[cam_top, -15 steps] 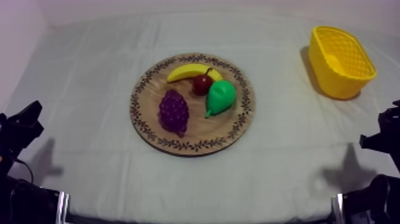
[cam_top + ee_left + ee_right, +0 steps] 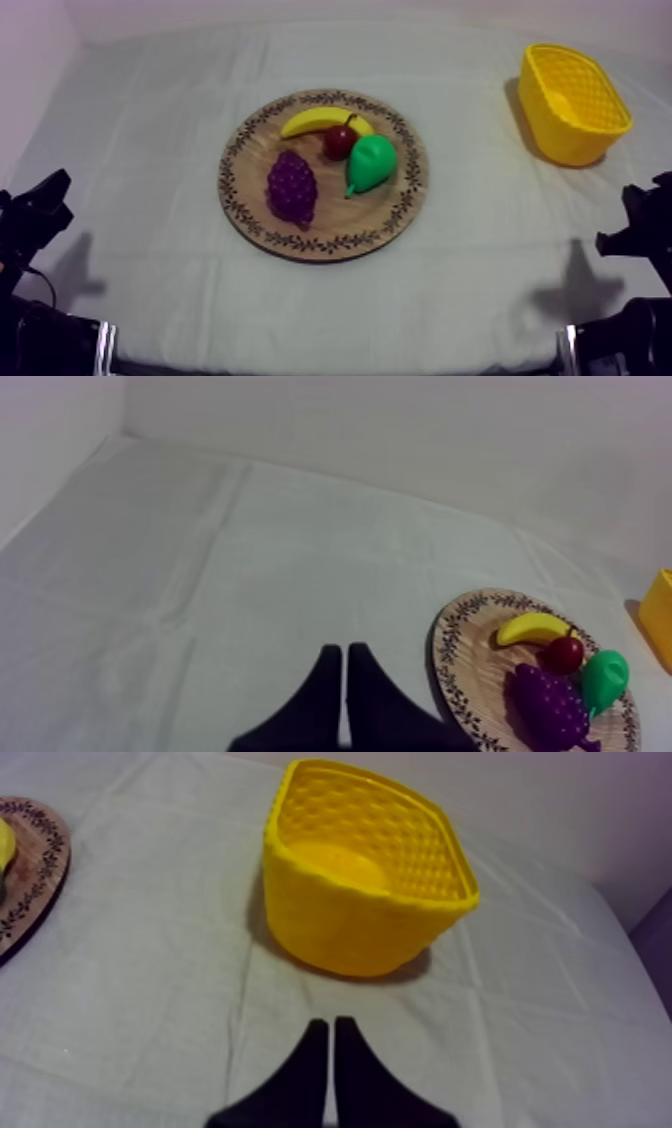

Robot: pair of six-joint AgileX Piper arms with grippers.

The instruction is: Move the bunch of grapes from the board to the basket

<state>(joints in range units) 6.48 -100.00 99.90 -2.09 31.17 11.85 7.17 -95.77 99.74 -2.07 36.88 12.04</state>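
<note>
The purple bunch of grapes (image 2: 292, 187) lies on the left half of the round wooden board (image 2: 330, 232), mid-table, beside a banana (image 2: 312, 120), a small red fruit (image 2: 340, 141) and a green pear (image 2: 371, 163). The yellow basket (image 2: 560, 135) stands at the far right, nothing in it. My left gripper (image 2: 55, 192) sits low at the left edge, far from the board. Its fingers (image 2: 345, 661) lie together, shut on nothing, with the grapes (image 2: 550, 708) off to one side. My right gripper (image 2: 635, 225) is low at the right edge. It (image 2: 331, 1027) is shut and points at the basket (image 2: 350, 922).
Grey-white cloth covers the table, with open room all round the board and between board and basket. The board's rim (image 2: 35, 872) shows beside the basket in the right wrist view. A pale wall closes off the table's far side.
My right gripper has shifted a little inward, toward the table's middle. The left arm and all the fruit are where they were.
</note>
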